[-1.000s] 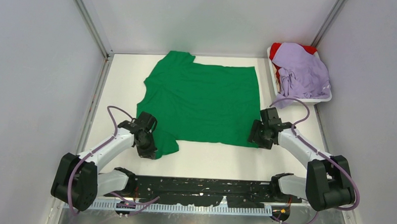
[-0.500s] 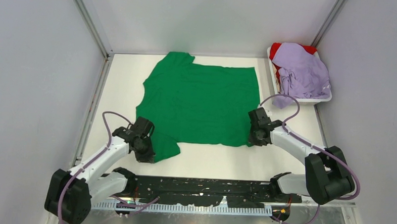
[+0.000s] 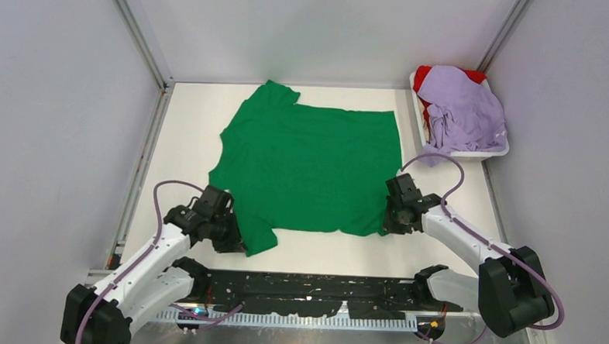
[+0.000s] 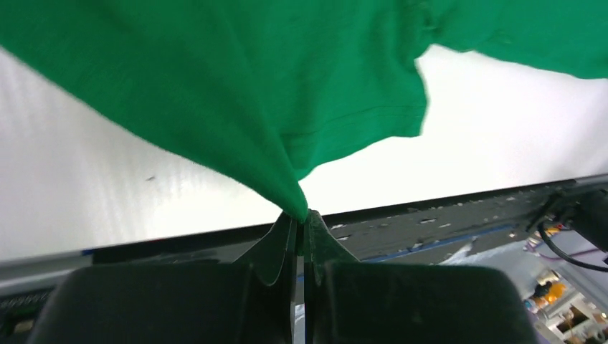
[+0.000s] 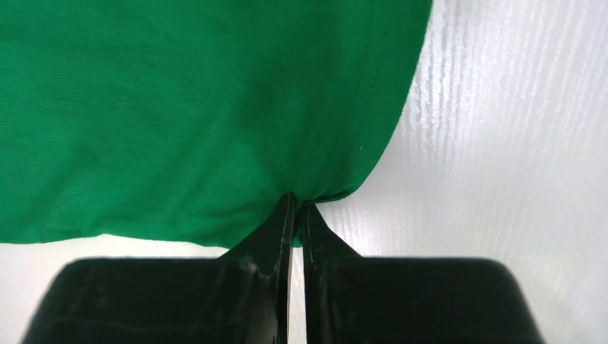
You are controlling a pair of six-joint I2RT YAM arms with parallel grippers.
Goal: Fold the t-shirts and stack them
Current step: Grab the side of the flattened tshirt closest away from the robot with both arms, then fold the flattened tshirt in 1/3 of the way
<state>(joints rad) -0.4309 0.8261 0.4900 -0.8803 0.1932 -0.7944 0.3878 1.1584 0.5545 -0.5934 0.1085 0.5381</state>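
Note:
A bright green t-shirt (image 3: 309, 166) lies spread flat in the middle of the white table. My left gripper (image 3: 232, 242) is shut on its near left sleeve; in the left wrist view the green cloth (image 4: 236, 86) runs up in a pinched fold from my left gripper (image 4: 302, 213). My right gripper (image 3: 392, 222) is shut on the shirt's near right hem corner; in the right wrist view the hem (image 5: 215, 107) bunches at my right gripper (image 5: 297, 202). A lavender t-shirt (image 3: 463, 109) lies crumpled over a red t-shirt (image 3: 424, 74) at the far right.
A white tray (image 3: 494, 152) at the far right holds the lavender and red shirts. Grey walls with metal rails (image 3: 137, 33) enclose the table on three sides. A black base plate (image 3: 304, 290) runs along the near edge between the arms.
The right gripper has shut on the hem corner. Both grippers have drawn toward the near edge, and the green shirt has slid that way with them.

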